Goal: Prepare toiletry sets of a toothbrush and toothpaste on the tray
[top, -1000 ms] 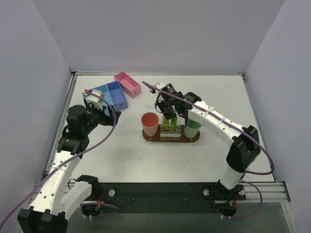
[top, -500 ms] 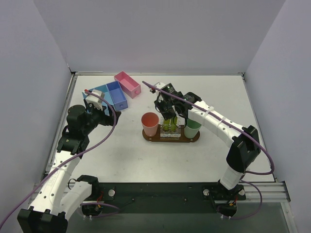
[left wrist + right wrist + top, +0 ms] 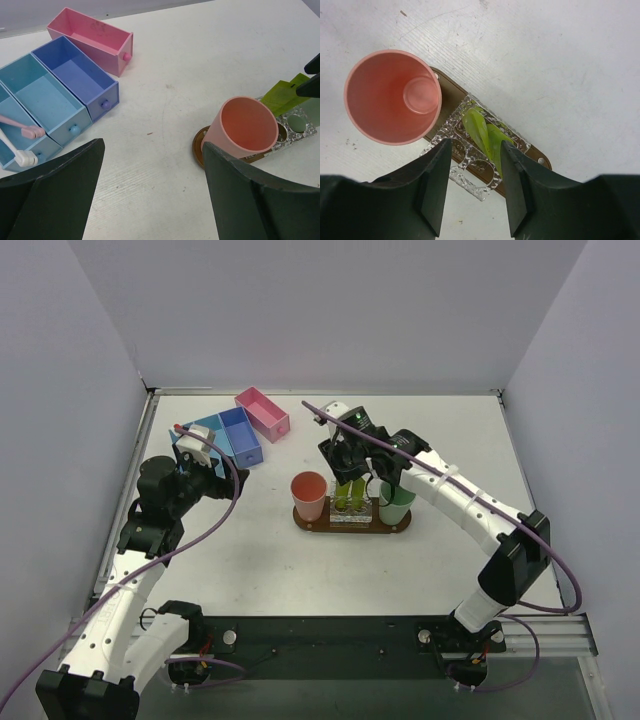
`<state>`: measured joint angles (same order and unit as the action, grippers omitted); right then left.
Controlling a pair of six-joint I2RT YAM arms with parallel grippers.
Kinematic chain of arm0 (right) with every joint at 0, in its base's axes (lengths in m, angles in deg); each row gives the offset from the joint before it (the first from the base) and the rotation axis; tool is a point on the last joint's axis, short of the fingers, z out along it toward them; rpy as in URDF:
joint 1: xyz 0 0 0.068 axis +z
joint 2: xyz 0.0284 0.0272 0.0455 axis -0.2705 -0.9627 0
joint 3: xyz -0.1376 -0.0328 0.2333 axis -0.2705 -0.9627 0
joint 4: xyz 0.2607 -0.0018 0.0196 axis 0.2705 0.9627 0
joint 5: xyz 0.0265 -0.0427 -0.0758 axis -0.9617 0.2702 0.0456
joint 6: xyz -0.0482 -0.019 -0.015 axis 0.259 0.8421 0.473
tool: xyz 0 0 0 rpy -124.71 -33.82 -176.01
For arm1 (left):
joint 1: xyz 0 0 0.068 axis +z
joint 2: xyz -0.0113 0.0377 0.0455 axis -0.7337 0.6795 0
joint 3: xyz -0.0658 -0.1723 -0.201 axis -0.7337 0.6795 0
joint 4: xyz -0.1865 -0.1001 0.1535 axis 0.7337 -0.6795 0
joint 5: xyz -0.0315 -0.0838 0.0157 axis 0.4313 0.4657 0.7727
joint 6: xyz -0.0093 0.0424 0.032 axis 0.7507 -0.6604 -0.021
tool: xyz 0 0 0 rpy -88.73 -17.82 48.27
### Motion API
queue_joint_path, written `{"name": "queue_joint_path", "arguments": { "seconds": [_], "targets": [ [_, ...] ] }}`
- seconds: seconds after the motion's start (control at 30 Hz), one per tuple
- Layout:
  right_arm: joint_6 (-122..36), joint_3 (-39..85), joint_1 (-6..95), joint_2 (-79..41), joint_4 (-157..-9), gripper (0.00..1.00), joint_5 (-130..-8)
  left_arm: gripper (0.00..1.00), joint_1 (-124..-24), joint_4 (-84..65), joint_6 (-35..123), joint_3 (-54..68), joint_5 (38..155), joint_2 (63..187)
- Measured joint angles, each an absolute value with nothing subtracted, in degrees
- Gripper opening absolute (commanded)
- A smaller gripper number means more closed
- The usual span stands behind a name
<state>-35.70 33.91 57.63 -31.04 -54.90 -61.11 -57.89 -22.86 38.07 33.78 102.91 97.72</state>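
The dark brown tray [image 3: 318,524] lies mid-table with a clear holder [image 3: 471,172] on it. Two yellow-green toothpaste tubes [image 3: 350,496] stand leaning together in the holder; they also show in the right wrist view [image 3: 482,131]. My right gripper [image 3: 352,462] hangs open just above them, with its fingers [image 3: 434,186] on either side of the tubes and not touching them. My left gripper [image 3: 152,150] is open and empty over bare table. Two pale toothbrushes [image 3: 20,132] lie in the leftmost light blue bin [image 3: 10,150].
A salmon-pink cup [image 3: 309,495] stands on the tray's left end and a green cup [image 3: 396,506] on its right end. Pink [image 3: 262,412], violet-blue [image 3: 241,435] and teal [image 3: 42,100] bins sit in a row at the back left.
My right gripper has risen a little and drawn back from the tubes, and its arm has swung slightly right. The tubes stay in the holder. The left arm has not moved.
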Motion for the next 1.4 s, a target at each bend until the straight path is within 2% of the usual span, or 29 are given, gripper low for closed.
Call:
{"name": "queue_joint_path", "arguments": {
  "seconds": [0.3, 0.6, 0.67, 0.87, 1.1, 1.4],
  "targets": [
    [-35.70, 33.88, 57.69, -26.78, -55.79, 0.47, -61.07, 0.90, -57.81, -23.17, 38.38, 33.78, 100.81, 99.05],
    [-35.73, 28.79, 56.82, -18.04, -58.53, 0.47, -60.59, 0.89, -50.48, -26.47, 44.83, 33.76, 88.62, 106.02],
    [-35.75, 26.78, 55.55, -16.03, -59.55, 0.47, -60.85, 0.86, -47.23, -26.97, 47.58, 33.74, 86.06, 108.03],
    [-37.91, 21.45, 50.61, -11.39, -62.05, 0.48, -63.17, 0.67, -42.09, -27.74, 51.69, 32.71, 82.15, 114.79],
    [-39.90, 18.98, 50.11, -8.05, -65.54, 0.48, -66.40, 0.66, -39.47, -28.22, 52.50, 25.82, 81.47, 127.22],
    [-40.88, 17.93, 49.50, -7.87, -66.88, 0.48, -68.44, 0.65, -39.21, -27.17, 53.20, 24.34, 83.76, 134.00]
  ]
}}
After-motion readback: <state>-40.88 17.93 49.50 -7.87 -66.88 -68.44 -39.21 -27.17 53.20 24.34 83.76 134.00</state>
